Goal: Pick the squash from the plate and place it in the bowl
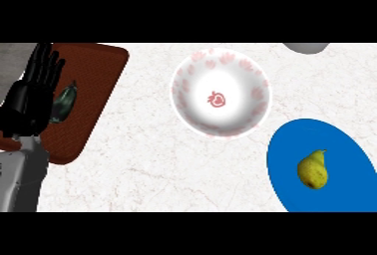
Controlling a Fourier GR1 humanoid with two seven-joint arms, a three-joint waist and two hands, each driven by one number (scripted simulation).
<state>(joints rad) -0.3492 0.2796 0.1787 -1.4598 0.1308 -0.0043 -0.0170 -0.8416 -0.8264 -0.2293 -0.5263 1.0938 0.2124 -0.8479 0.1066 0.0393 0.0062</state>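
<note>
The squash waits on its plate, and no hand is near it yet.

The yellow, pear-shaped squash (pixel 313 170) lies on the blue round plate (pixel 287 149) at the lower right of the frame, untouched. The white bowl with pink flower marks (pixel 254 74) stands in the upper middle, apart from the plate. At the left edge, the black left hand (pixel 33 94) rests with its fingers straight and spread upward, holding nothing, over a brown rounded tray (pixel 95 89) where a dark green vegetable (pixel 65 102) lies. The right hand does not show at all. I think the risk is this: the squash is narrow at one end and may roll on the flat plate when fingers close on it. The plate also runs past the frame's edge, so the reach is hard to judge.
</note>
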